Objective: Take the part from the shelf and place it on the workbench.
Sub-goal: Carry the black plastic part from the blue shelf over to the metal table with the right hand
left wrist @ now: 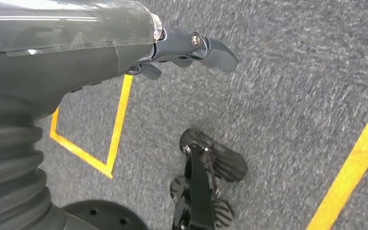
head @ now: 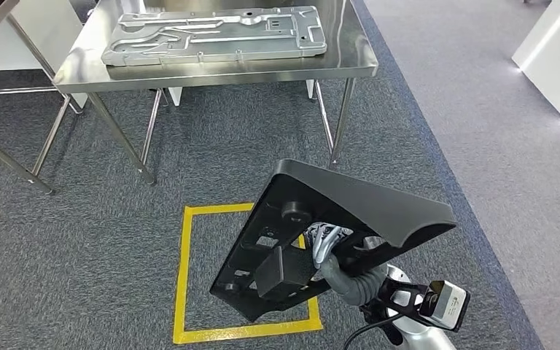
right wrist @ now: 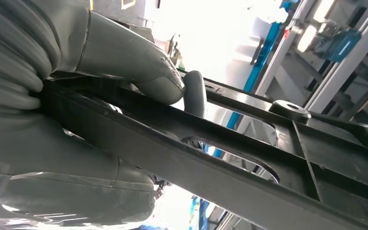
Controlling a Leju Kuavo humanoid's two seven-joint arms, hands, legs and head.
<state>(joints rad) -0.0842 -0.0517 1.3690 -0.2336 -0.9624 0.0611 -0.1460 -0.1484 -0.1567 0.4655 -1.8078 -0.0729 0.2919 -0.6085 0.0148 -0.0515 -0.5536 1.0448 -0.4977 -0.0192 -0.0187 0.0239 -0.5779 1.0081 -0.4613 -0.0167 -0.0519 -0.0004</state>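
My right hand (head: 329, 246) grips a large black plastic part (head: 350, 200), a flat ribbed panel tilted on edge above the floor. In the right wrist view the thumb (right wrist: 139, 67) presses on the panel's rim (right wrist: 230, 143) and the fingers close under it. The steel workbench (head: 350, 55) stands ahead, with a grey stamped metal plate (head: 215, 35) lying on it. My left hand (left wrist: 182, 48) hangs over the carpet, fingers loosely curved, holding nothing.
A yellow taped square (head: 184, 277) marks the grey carpet below the part. The workbench legs (head: 339, 120) stand behind it. A second steel table (head: 14, 164) is at the left, a white cabinet (head: 554, 55) at the far right.
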